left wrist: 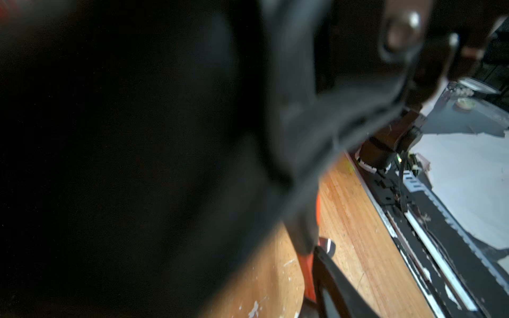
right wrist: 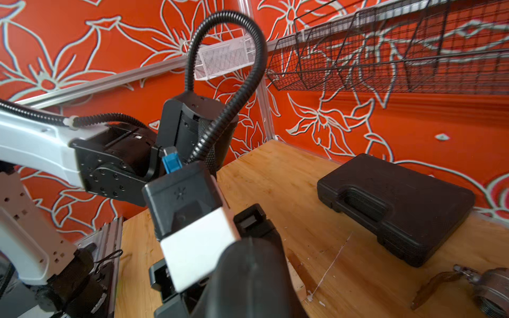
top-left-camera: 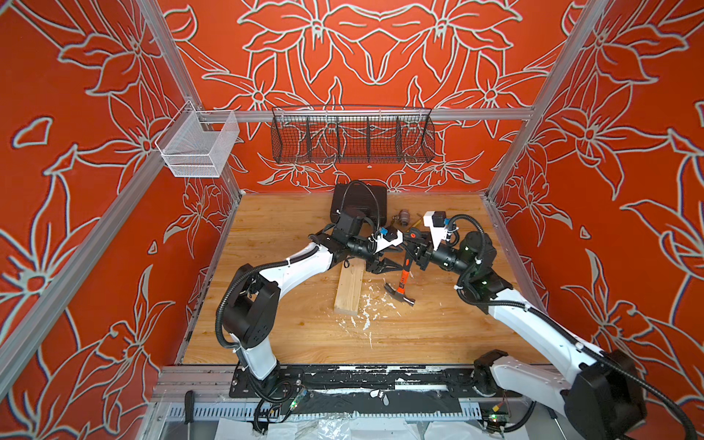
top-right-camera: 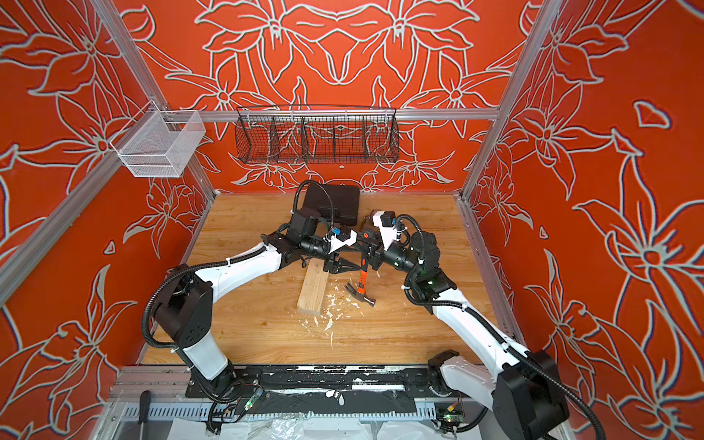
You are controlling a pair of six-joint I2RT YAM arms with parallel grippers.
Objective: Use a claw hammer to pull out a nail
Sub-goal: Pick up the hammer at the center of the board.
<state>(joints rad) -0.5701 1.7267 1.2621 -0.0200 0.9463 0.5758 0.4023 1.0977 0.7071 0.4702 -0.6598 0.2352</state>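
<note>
The claw hammer is near the bench centre, head toward the front edge, beside the wooden block. The right gripper fingers are closed on its handle. The left gripper fingers appear parted, just beside the handle. A black case lies at the far edge.

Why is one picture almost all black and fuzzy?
Left wrist view: a black blurred shape sits too near the lens and fills most of the frame, leaving some wooden table and a sliver of the orange claw hammer. Right wrist view: black case sharp. Both top views: bright, clear.
</note>
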